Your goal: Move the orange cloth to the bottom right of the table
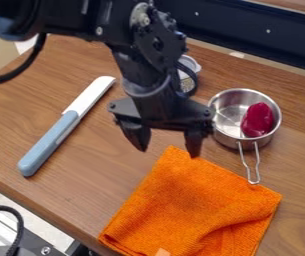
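The metal pan (228, 115) stands upright on the wooden table (91, 170). One glossy deep-red item (258, 120) is inside it, resting toward the pan's right side. The pan's wire handle (241, 160) extends toward the near side, and its end overlaps the edge of the orange cloth (195, 205) in the view.

The orange cloth lies on the table on the near side of the pan and extends to its left. It is spread out with some folds and wrinkles, and one corner points up toward the tool (168, 150). The tool hangs to the left of the pan, pointing down, its two fingers apart with a visible gap between them. Contact between the tool and the cloth cannot be confirmed.

A knife (68, 125) with a light blue handle and a white blade lies well to the left of the pan, set diagonally. A small round container (190, 63) is located beyond the pan and to its left, partly hidden by the arm (144, 75).
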You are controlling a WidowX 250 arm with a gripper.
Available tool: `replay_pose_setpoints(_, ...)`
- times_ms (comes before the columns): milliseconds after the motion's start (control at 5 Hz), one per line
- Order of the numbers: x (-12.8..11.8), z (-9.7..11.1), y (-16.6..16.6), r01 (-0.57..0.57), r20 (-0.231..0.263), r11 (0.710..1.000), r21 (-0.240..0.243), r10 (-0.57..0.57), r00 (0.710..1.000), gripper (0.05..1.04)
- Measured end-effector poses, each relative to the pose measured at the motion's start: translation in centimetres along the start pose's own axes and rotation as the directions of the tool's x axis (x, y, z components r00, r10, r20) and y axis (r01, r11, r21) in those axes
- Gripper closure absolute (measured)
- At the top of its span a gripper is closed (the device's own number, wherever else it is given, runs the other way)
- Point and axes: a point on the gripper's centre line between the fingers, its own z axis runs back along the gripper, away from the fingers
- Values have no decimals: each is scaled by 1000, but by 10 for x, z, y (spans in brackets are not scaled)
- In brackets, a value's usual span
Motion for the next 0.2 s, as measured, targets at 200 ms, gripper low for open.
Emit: replay_pose_setpoints(200,25,-1,26,-10,69,999,47,7,998,84)
